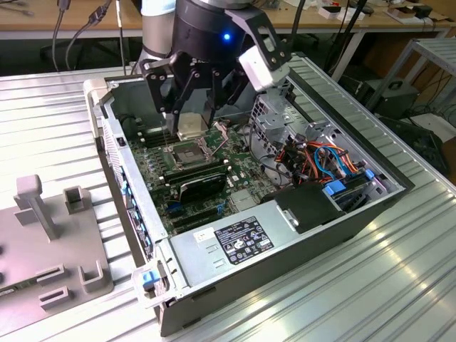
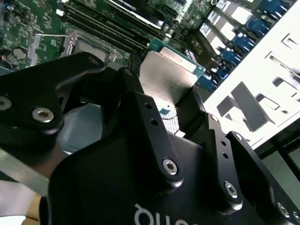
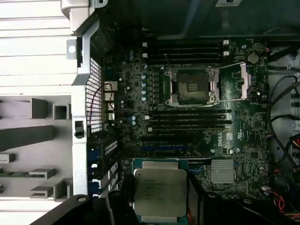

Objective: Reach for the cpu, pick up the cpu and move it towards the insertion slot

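Tool [image 1: 191, 117] clamped on cpu [image 1: 190, 128], fingers [image 2: 140, 101] pinching chip edges, silvery face showing in both wrist views [image 3: 159, 194] [image 2: 166, 77]. Cpu in air, off board, just above slot [image 1: 187, 154] in exterior view, not seated. Slot [image 3: 192, 86] open inside pc case [image 1: 313, 235], wire lever up beside it, dark centre bare. Memory slots [image 3: 187, 119] run next to slot. Grey fixture [image 1: 50, 235] on table [image 1: 399, 285], well apart from slot.
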Controlling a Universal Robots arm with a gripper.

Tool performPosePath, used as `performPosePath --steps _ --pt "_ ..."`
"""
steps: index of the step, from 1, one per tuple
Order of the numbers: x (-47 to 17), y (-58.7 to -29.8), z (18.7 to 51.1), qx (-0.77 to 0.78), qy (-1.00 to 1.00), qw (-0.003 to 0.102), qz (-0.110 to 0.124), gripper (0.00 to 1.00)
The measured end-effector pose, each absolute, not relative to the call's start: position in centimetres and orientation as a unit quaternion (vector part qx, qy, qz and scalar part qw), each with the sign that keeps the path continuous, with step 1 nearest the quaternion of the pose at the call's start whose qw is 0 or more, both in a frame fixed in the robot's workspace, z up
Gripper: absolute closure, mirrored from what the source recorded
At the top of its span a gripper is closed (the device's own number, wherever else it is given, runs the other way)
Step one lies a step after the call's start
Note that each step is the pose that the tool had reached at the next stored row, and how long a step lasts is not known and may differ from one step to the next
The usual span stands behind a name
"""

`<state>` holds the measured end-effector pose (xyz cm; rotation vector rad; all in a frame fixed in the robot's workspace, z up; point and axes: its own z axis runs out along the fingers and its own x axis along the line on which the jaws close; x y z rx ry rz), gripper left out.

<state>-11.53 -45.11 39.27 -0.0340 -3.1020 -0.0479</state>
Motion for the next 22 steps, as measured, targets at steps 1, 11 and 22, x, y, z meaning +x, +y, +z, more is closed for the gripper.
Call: performPosePath --steps 1,11,22 --pt "-11.2 -45.1 39.2 -0.011 -1.000 0.020 -0.015 0.45" --pt "-6.6 -44.7 38.9 -0.011 -1.000 0.020 -0.015 0.45" --pt "-6.3 -44.7 38.8 -0.011 -1.000 0.020 -0.015 0.45"
